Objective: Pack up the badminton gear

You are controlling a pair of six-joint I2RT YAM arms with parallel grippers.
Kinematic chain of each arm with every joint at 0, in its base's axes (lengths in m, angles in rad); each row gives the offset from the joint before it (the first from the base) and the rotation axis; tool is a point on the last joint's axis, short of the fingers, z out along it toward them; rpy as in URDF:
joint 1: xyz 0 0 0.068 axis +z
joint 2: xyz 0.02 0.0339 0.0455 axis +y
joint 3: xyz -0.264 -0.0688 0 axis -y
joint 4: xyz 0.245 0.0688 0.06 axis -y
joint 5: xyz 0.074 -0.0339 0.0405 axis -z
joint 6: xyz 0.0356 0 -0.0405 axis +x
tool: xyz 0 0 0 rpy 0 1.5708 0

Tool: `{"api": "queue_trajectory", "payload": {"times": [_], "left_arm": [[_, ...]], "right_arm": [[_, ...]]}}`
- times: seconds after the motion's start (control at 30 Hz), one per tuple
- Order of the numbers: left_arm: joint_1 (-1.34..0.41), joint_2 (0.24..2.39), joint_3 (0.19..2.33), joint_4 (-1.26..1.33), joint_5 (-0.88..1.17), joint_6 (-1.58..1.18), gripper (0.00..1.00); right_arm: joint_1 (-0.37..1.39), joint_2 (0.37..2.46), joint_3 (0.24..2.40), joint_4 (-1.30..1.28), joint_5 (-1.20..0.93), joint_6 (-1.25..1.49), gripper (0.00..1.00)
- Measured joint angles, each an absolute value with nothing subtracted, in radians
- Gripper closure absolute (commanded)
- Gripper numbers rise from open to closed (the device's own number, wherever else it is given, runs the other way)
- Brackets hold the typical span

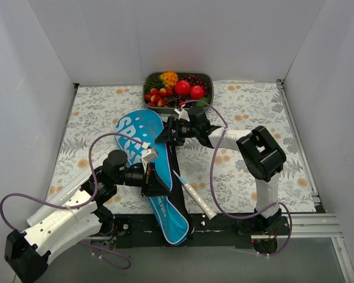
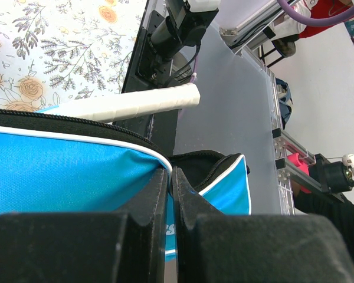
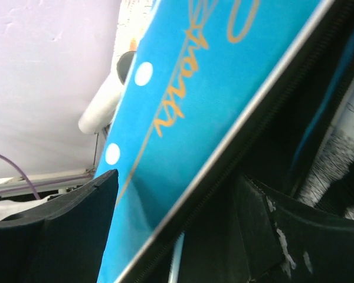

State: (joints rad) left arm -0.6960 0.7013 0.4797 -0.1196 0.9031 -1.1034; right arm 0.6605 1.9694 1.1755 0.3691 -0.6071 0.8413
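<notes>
- Lying diagonally on the floral tablecloth [image 1: 248, 112], the blue bag [image 1: 168, 215] is reaching the near edge, with white walls [image 1: 165, 35] enclosing the table.
- Left gripper [image 2: 170, 177] is pinching the bag's zip edge; right gripper [image 3: 178, 180] is straddling it, jaws apart.

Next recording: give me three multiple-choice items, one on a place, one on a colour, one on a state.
1. Where is the grey rectangular tray of fruit? A) middle of the floral table's far edge B) beside the arm bases C) near right corner
2. What colour is the racket handle poking from the long blue fabric bag? A) red B) black C) white
3. The left end effector is: A) wide open B) shut on the bag's edge C) holding fruit
Key: 1A, it sits by the back wall; 2C, white grip wrap; 3B, fingers pinch the blue fabric.
</notes>
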Motion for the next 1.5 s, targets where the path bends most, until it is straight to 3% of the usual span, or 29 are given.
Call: {"api": "queue_trajectory", "payload": {"times": [0.07,0.27,0.33,0.37,0.97,1.27,1.5], "left_arm": [[-0.696,0.701,0.48,-0.12,0.903,-1.103,1.0],[-0.698,0.703,0.48,-0.12,0.907,-1.101,1.0],[-0.698,0.704,0.48,-0.12,0.907,-1.099,1.0],[-0.698,0.704,0.48,-0.12,0.906,-1.098,1.0],[-0.701,0.687,0.48,-0.12,0.894,-1.092,1.0],[-0.706,0.671,0.48,-0.125,0.864,-1.085,1.0],[-0.721,0.728,0.591,-0.31,0.665,-1.026,1.0]], "right_arm": [[0.665,1.984,1.193,0.399,-0.62,0.863,0.25],[0.674,1.993,1.216,0.461,-0.645,0.9,0.59],[0.673,2.004,1.224,0.476,-0.654,0.915,0.89],[0.672,2.012,1.227,0.482,-0.659,0.92,0.98],[0.722,2.053,1.51,0.325,-0.759,0.766,0.99],[0.723,1.902,1.444,0.212,-0.532,0.672,0.99],[0.707,1.784,1.378,0.276,-0.354,0.621,0.99]]}}
